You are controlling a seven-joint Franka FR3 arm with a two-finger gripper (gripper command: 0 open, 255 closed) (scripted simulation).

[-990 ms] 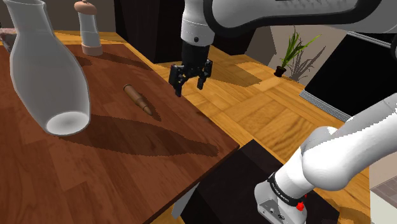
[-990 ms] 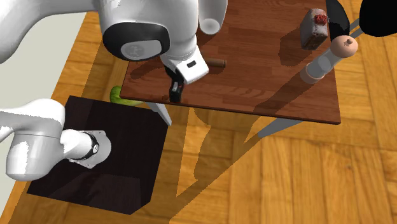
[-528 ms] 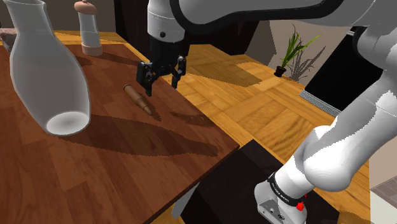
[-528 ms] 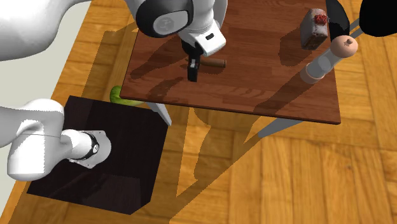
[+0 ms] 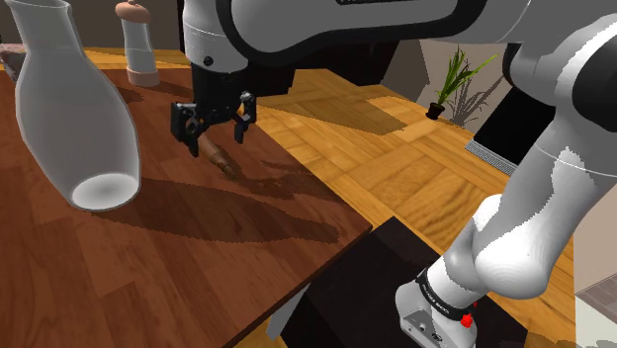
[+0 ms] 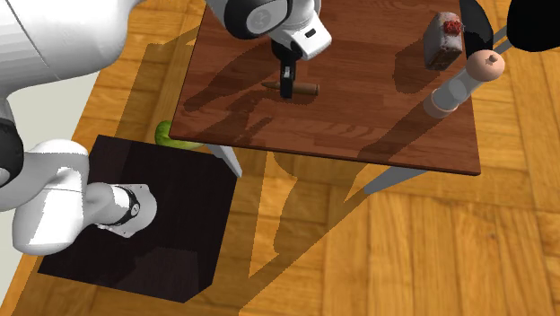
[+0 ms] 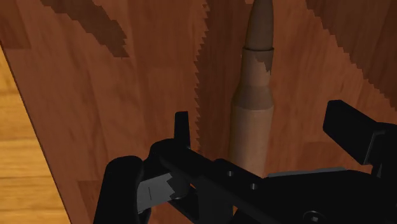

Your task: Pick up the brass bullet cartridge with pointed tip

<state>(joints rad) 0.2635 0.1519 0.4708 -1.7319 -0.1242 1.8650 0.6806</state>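
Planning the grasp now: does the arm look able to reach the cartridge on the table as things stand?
Probably yes: the open jaws hang right over the cartridge, which lies bare on the table; the glass carafe stands well aside.

A home, likely a living or dining room: wood-plank floor (image 5: pixel 396 168), a potted plant (image 5: pixel 450 87) by the wall, a wooden surface (image 5: pixel 168 247) bearing a carafe (image 5: pixel 74 119) and pepper mill (image 5: pixel 138 44).

A brown, pointed-tip bullet cartridge (image 7: pixel 253 114) is seen lying flat on the reddish-brown wooden table (image 5: pixel 178 257)
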